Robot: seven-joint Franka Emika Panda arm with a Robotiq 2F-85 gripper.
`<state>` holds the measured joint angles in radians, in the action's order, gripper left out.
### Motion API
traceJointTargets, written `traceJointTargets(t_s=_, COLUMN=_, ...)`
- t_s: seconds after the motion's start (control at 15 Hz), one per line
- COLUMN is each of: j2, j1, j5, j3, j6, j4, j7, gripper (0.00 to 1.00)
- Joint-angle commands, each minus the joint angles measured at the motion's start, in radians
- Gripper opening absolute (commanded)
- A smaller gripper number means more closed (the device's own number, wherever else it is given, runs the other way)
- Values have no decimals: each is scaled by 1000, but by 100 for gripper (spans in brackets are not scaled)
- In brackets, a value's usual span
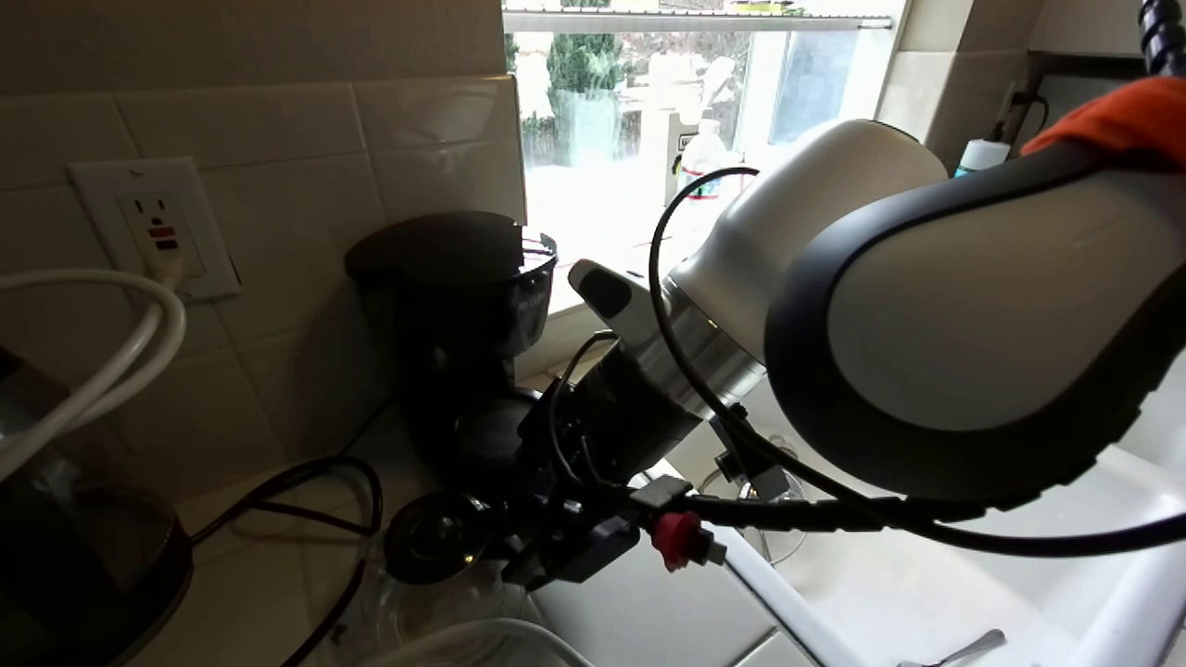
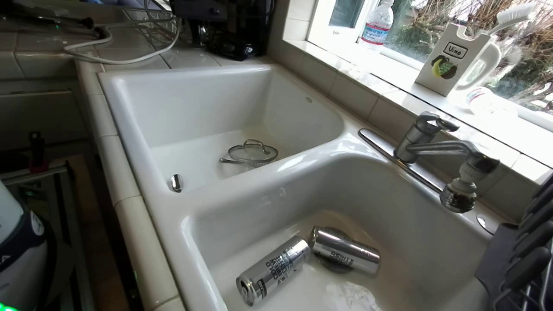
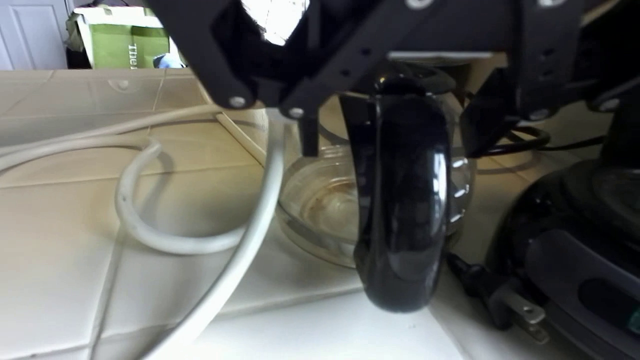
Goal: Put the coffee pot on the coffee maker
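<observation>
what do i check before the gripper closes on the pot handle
1. Gripper open: ok, fingers apart.
2. Handle lined up between them: ok in the wrist view.
3. Pot upright on counter: ok.
4. White cable clear of fingers: cannot tell, it passes very near one in the wrist view.
5. Plug out of the way: not ok, I'd judge; it lies beside the maker.
6. Plate free: cannot tell, gripper partly hides it in an exterior view.

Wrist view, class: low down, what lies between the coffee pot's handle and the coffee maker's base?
The wrist view shows a black plug with two metal prongs between the coffee pot's handle and the coffee maker's base.
</observation>
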<state>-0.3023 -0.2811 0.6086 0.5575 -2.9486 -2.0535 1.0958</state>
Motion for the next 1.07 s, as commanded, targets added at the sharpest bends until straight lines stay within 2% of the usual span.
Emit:
traceJointTargets(t_s=0.0, j2=11, j1=35, j5=32, j3=25, j6=26, j4=-14, j7=35, gripper=42)
traceJointTargets(t_s=0.33, j2=21, j1=40, j5=26, j3=24, j6=32, j4=-21, j7=23, gripper=5)
traceJointTargets(t_s=0.47, j2=30, j1=35, j5=20, j3=21, j6=29, j4=-27, j7=13, gripper=7)
traceJointTargets(t_s=0.6, j2=45, j1=33, j5=23, j3=26, j6=21, j4=-34, j7=11, gripper=0)
traceJointTargets(t_s=1.0, j2=80, j1=42, j5=46, j3=59, j6=9, j4=-40, j7=29, gripper=0)
